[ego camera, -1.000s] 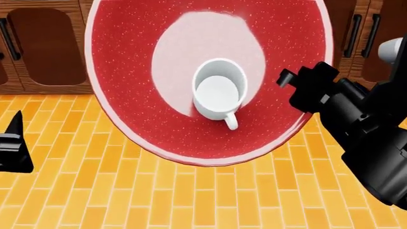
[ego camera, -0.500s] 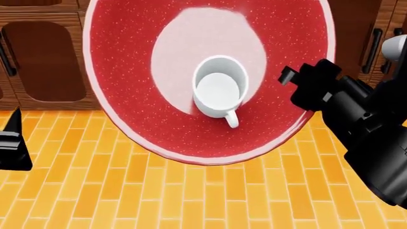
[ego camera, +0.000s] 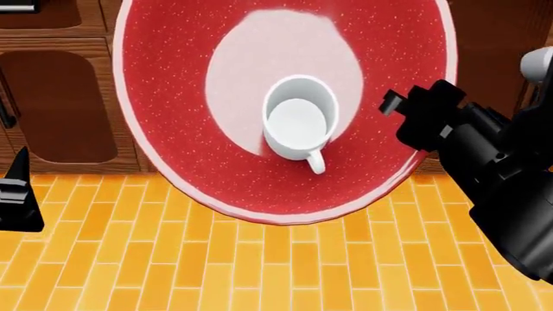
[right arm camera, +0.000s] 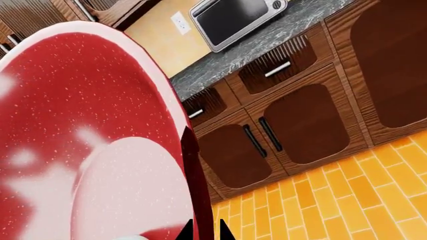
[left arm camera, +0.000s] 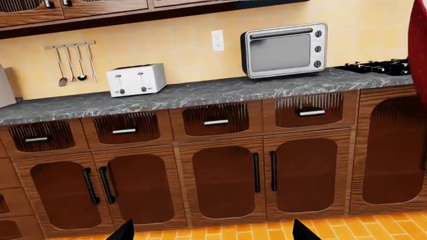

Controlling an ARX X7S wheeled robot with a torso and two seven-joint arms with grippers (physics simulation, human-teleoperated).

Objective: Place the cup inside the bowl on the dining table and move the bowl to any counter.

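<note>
In the head view the large red speckled bowl (ego camera: 173, 97) hangs in the air over the floor, and the white cup (ego camera: 298, 126) stands upright inside it, handle toward me. My right gripper (ego camera: 405, 111) holds the bowl's right rim. In the right wrist view its jaws (right arm camera: 203, 232) are shut on the thin edge of the bowl (right arm camera: 67, 100). My left gripper (left arm camera: 212, 235) is open with nothing between its fingertips (left arm camera: 123, 232), and it faces the grey marble counter (left arm camera: 200, 92). It shows at the head view's left edge (ego camera: 17, 194). The dining table is out of view.
On the counter stand a white toaster (left arm camera: 137, 79), a silver toaster oven (left arm camera: 283, 50) and a stove top (left arm camera: 377, 66). Utensils (left arm camera: 70, 62) hang on the wall. Brown cabinet doors (left arm camera: 227, 180) run below. An orange tiled floor (ego camera: 259, 265) lies under the bowl.
In the head view the cabinets have slid down and grown, so less floor shows ahead. Bowl, cup and both grippers keep their places in the view.
</note>
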